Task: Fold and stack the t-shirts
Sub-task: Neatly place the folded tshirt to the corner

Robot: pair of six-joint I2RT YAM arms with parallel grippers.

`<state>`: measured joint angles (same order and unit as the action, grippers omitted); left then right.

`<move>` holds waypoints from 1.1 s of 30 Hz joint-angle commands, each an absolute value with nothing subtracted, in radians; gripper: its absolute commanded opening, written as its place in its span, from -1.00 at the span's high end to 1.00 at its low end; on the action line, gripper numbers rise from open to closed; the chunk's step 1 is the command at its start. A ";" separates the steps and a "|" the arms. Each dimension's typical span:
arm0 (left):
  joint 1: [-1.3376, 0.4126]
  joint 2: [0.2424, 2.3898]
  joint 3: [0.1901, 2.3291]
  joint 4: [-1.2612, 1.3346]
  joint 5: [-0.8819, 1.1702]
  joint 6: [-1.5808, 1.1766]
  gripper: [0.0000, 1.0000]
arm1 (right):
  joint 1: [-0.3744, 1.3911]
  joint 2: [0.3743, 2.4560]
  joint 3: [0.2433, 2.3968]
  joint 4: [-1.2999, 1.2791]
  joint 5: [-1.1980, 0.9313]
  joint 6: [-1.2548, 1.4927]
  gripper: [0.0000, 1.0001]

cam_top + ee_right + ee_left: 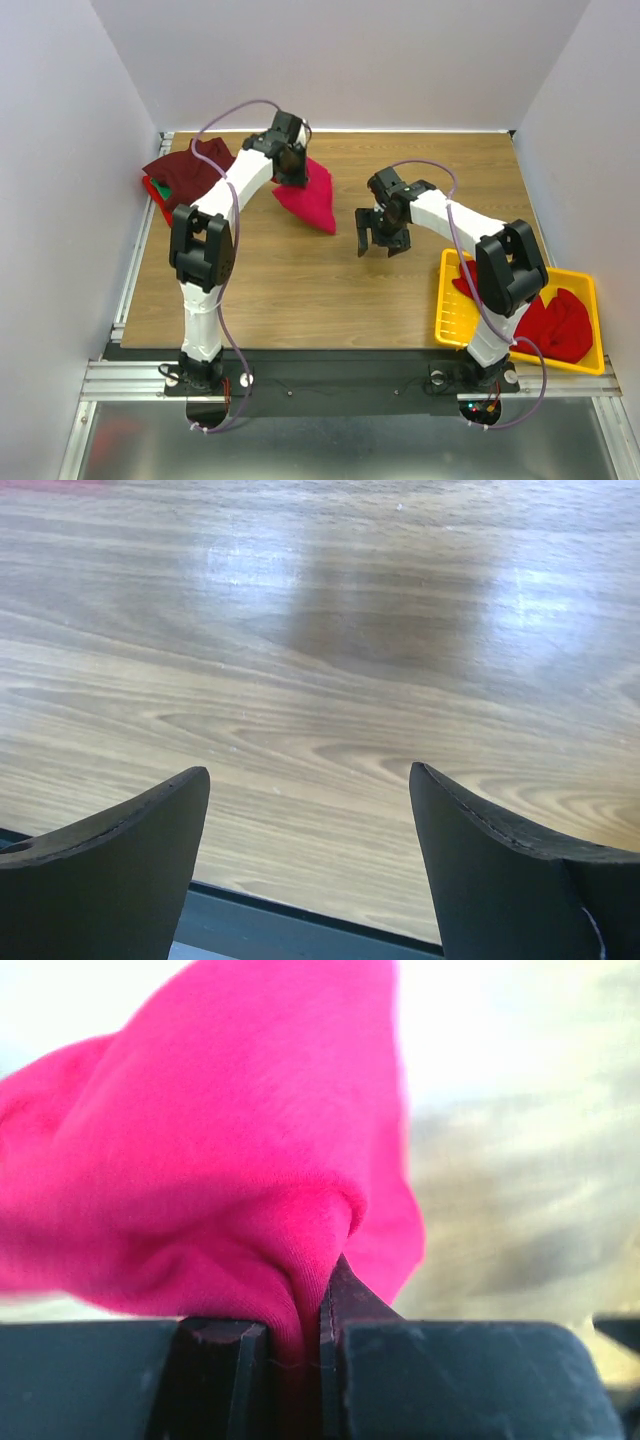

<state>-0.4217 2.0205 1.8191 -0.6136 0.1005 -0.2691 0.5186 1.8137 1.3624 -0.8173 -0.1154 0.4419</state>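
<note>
Since the left gripper (296, 1345) pinches only a narrow fold of the crimson t-shirt (230, 1160), the cloth below may slip free; the right gripper (310, 820), wide and empty, stands well apart.

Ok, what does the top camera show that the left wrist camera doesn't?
Only the top view: the right claw open over the bare table, the yellow tray holding red shirts, and the dark pile at the far left. Only the left wrist view: the left claw up close, its fingers squeezing a fold of the bright red shirt. Both: that shirt hanging from the left claw.
</note>
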 commanded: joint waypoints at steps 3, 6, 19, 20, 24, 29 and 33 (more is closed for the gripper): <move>-0.348 2.149 2.153 -0.785 0.044 -0.176 1.00 | 0.520 1.761 1.345 -0.845 -0.081 0.430 -0.74; -0.293 2.186 2.284 -0.796 0.075 -0.158 1.00 | 0.520 1.759 1.332 -0.844 -0.094 0.431 -0.74; -0.015 2.152 2.422 -0.677 0.265 -0.265 1.00 | 0.522 1.799 1.344 -0.842 -0.155 0.400 -0.74; -0.008 2.148 2.418 -0.681 0.270 -0.265 1.00 | 0.520 1.802 1.345 -0.842 -0.159 0.399 -0.74; 0.049 2.080 2.335 -0.672 0.239 -0.242 1.00 | 0.522 1.807 1.344 -0.842 -0.166 0.399 -0.74; 0.126 2.025 2.226 -0.640 0.250 -0.221 1.00 | 0.520 1.810 1.342 -0.841 -0.175 0.396 -0.74; 0.155 1.999 2.218 -0.647 0.247 -0.204 1.00 | 0.520 1.810 1.341 -0.841 -0.183 0.394 -0.74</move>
<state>0.1272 2.1078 2.2162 -0.7082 0.2325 -0.2340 0.5186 1.8084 1.3304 -0.8379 -0.1669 0.4095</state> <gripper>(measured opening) 0.226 0.869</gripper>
